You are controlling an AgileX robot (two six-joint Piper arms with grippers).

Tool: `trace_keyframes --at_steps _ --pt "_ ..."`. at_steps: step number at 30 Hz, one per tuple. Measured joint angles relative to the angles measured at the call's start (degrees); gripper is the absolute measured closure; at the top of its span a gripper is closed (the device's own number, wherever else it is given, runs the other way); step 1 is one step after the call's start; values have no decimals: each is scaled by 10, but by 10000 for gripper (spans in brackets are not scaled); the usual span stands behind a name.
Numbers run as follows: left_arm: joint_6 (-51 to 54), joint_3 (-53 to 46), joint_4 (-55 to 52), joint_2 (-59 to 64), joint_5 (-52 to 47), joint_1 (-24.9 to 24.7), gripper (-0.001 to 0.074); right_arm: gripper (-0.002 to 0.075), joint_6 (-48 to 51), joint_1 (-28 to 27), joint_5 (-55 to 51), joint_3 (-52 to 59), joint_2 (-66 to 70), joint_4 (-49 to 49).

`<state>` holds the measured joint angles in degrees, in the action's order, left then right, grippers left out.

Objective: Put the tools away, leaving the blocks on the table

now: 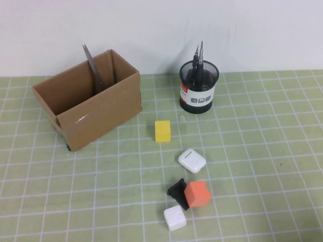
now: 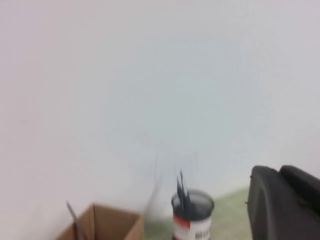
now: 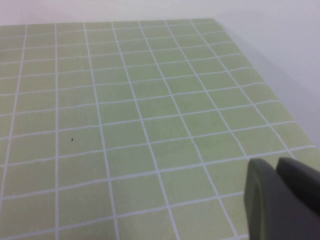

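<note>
Desk: light green, white square grid. Wall: plain white. Cardboard box: brown. Scissors in box: grey steel blades show. Mesh pen cup: black, red-and-white label. Driver and thin rod in cup: dark. Yellow cube. White rounded case. Orange cube. Black chunk. White cube. Left tool: black, in left wrist view. Right tool: dark grey, in right wrist view.

1. A plain white wall is seen behind the bench.
2. The bench is covered in light green with white lines in squares.
3. Soft, even light is spread over everything.
</note>
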<state>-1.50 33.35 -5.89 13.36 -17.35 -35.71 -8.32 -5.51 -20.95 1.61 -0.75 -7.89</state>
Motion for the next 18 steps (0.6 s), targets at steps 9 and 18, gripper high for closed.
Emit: trace_keyframes --at_steps 9,18 --pt "-1 0 0 -36 -14 0 737 734 0 0 0 0 0 0" --pt "15 -48 37 -37 -4 65 738 733 0 0 0 0 0 0"
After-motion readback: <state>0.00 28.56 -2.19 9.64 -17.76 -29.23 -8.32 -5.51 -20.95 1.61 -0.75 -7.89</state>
